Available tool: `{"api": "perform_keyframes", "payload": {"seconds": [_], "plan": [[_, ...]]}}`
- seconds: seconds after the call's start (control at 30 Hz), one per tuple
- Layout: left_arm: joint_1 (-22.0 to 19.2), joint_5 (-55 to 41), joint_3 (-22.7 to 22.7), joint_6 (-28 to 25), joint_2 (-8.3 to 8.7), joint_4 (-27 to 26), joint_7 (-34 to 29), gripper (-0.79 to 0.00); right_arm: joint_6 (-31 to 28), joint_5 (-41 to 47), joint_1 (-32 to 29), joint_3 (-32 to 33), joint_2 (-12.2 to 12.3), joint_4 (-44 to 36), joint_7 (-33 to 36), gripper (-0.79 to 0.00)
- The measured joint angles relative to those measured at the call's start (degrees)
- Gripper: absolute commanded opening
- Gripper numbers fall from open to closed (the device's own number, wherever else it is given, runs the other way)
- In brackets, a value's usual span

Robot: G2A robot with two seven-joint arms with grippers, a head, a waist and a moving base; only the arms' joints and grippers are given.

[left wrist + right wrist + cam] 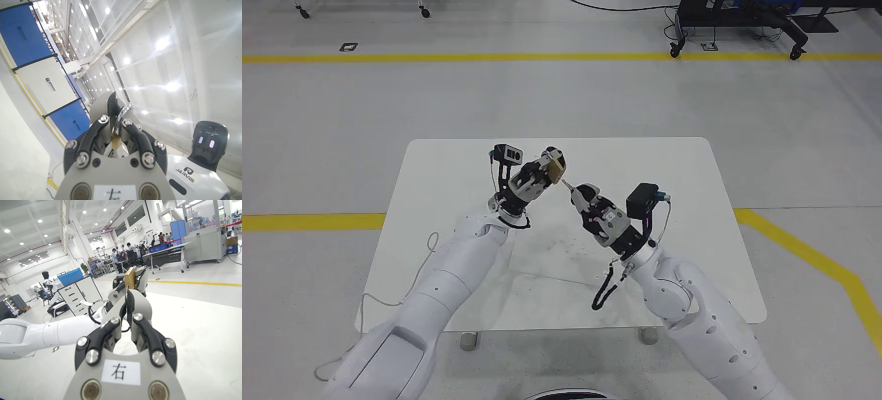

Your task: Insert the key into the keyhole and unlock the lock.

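White table (682, 180), grey floor (542, 100), yellow floor lines (542, 58), ceiling lights (127, 60)

Robotics laboratory hall; ceiling lamps (39, 220) high overhead; yellow floor line (189, 282), workbench (166, 250), drawer cabinet (75, 298), humanoid robot (49, 283) beyond the right gripper (128, 292).

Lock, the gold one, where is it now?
In the top view the lock is held above the table in the left gripper, with the key in the right gripper meeting its end.

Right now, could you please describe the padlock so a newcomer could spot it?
Two arms meet above the white table. The left gripper holds the padlock up, facing the key in the right gripper. It is the only brass-coloured block there, with a silver shackle.
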Motion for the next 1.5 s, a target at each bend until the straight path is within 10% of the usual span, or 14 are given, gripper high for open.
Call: {"api": "perform_keyframes", "payload": {"seconds": [1.5], "plan": [[1.74, 14.54, -6.27, -5.04, -0.80, -1.67, 5.03, -0.785, 5.17, -2.86, -2.75, 1.00, -0.63, -2.94, 5.62, -0.785]]}}
